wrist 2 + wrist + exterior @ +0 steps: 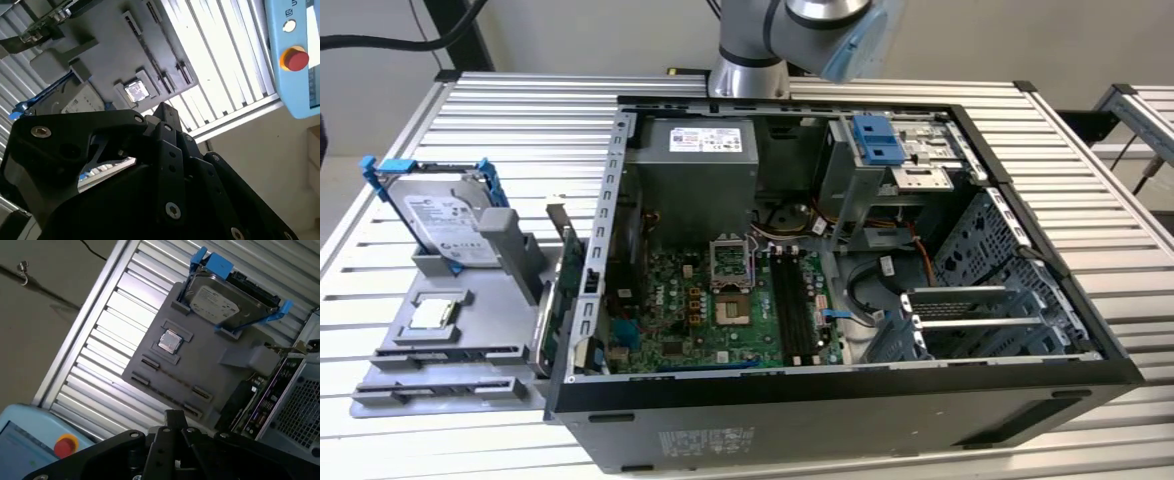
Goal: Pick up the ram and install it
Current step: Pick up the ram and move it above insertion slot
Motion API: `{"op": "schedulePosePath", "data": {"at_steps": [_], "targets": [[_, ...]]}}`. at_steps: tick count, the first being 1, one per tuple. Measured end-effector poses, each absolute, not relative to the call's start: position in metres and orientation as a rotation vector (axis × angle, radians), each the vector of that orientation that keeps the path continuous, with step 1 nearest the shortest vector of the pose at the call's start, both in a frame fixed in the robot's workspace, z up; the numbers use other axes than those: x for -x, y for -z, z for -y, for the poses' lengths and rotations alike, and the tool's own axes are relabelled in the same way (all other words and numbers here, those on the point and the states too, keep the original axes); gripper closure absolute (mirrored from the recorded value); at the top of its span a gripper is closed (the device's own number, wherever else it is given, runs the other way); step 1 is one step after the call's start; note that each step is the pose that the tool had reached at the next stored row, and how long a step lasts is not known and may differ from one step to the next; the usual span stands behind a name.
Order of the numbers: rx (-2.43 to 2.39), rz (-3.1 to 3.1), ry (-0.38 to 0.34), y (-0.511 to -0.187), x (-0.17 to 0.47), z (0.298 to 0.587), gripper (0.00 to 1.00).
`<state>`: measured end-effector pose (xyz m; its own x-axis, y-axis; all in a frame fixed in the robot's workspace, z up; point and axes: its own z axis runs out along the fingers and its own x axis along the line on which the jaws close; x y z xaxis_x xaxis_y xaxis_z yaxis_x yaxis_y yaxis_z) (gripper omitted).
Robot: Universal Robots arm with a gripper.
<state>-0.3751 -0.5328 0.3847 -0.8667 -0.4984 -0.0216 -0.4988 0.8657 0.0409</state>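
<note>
Arm point(781, 45) high behind case point(854, 410), hand point(174, 422) facing tray point(210, 360)

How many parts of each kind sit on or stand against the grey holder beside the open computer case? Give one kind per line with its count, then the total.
Hard drive in blue bracket: 1
Square silver chip: 1
Expansion card: 1
RAM stick: 2
Total: 5
</note>
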Motion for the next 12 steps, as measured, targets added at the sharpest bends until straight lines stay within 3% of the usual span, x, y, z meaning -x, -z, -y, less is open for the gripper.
{"op": "schedulePosePath", "data": {"at_steps": [12], "targets": [[1.138, -2.922, -0.072, -0.3783, 0.3750, 0.5328, 1.00]]}}
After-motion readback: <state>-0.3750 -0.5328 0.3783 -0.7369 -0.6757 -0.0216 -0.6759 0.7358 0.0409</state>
